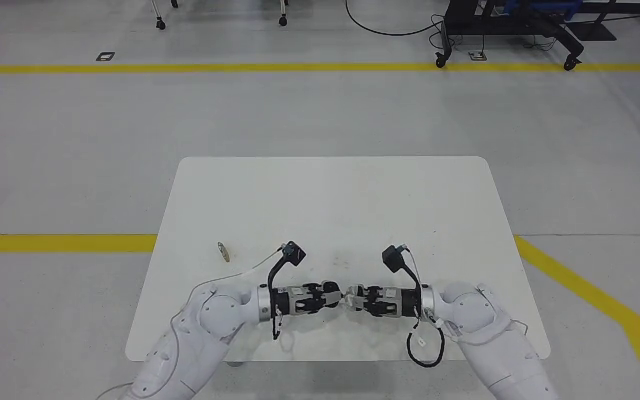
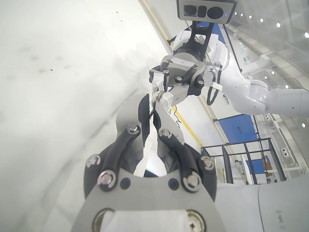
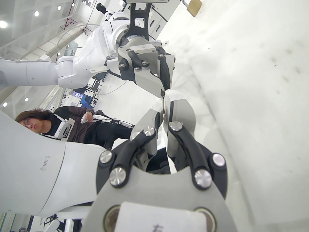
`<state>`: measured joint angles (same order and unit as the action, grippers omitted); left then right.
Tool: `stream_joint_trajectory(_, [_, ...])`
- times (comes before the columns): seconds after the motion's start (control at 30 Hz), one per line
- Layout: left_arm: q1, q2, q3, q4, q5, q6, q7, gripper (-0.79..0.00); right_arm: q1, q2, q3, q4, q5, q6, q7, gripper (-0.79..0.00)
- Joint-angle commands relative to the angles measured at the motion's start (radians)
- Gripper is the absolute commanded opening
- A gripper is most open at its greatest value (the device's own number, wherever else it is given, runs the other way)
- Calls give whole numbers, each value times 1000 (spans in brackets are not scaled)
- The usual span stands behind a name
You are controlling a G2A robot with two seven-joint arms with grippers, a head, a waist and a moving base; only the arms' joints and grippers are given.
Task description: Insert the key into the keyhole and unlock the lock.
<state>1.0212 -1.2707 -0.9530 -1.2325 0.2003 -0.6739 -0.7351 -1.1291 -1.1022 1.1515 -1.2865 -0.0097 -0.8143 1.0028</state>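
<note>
A brass padlock [image 1: 223, 250] with a silver shackle lies on the white table [image 1: 330, 190], left of both arms; the right wrist view has the padlock [image 3: 193, 3] lying beyond the left arm. My left gripper [image 1: 338, 297] and right gripper [image 1: 356, 298] meet tip to tip well above the table near its front. Between them is a small silver key [image 2: 157, 96]. Its round head is pinched in the right gripper [image 2: 161, 96], and the left gripper [image 2: 152, 112] is shut on its other end. The key's blade is hidden by the fingers [image 3: 166, 112].
Small dark specks mark the tabletop [image 2: 50, 69] beside the grippers. The table's front edge [image 1: 340, 360] runs close behind both wrists. Open surface stretches toward the far side [image 1: 330, 175]. Yellow floor lines [image 1: 300, 68] and wheeled stands [image 1: 520, 30] lie beyond the table.
</note>
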Motion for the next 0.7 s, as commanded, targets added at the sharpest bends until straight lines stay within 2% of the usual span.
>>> stream_joint_trajectory(0.0, [2, 1, -3, -3, -7, -1, 6, -785, 2, 1, -2, 2, 5, 1, -4, -785])
stream_joint_trajectory(0.07, [5, 4, -9, -4, -15, -6, 9, -785, 4, 3, -2, 7, 11, 4, -16, -785])
stream_joint_trajectory(0.1, [6, 5, -13, -7, -19, -10, 10, -585, 5, 3, -2, 9, 14, 6, -21, -785])
stream_joint_trajectory(0.13, [10, 7, -18, -10, -29, -17, 15, 0, 7, 4, -3, 12, 19, 7, -24, -785])
stream_joint_trajectory(0.27, [24, 17, -47, -21, -56, -46, 17, 0, 14, 6, -4, 24, 38, 3, -33, -785])
stream_joint_trajectory(0.4, [51, 35, -103, -71, -48, -50, 25, 0, 14, 11, 8, 36, 80, -13, -46, -785])
stream_joint_trajectory(0.57, [113, 65, -209, -170, -1, -7, 39, 0, 17, 18, 27, 61, 141, -22, -53, -785])
stream_joint_trajectory(0.67, [172, 86, -282, -262, 89, 49, 42, 0, 21, 20, 47, 85, 198, -10, -91, -785])
